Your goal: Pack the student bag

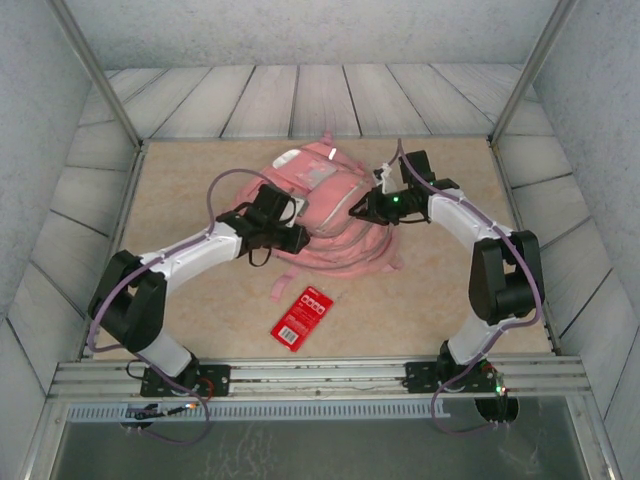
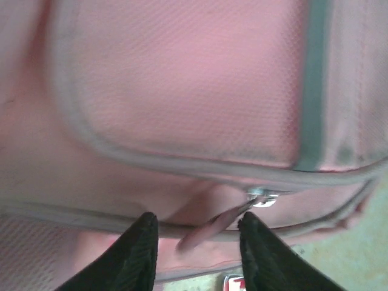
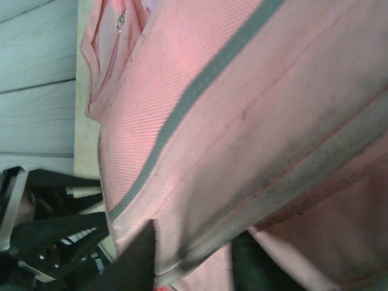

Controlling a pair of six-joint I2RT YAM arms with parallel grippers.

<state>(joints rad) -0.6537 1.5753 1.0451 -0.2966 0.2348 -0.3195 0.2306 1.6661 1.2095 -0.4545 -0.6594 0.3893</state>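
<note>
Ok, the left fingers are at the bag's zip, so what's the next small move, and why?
Probably close the left gripper on the zip pull: in the left wrist view its fingers stand apart with the pull lying between them, unclamped. The red packet lies outside the backpack on the table, so the zip likely needs pulling.

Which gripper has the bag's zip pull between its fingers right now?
The left gripper: the student bag has its pink zip pull lying in the gap between its fingertips. The right gripper straddles a grey-edged fabric seam instead.
</note>
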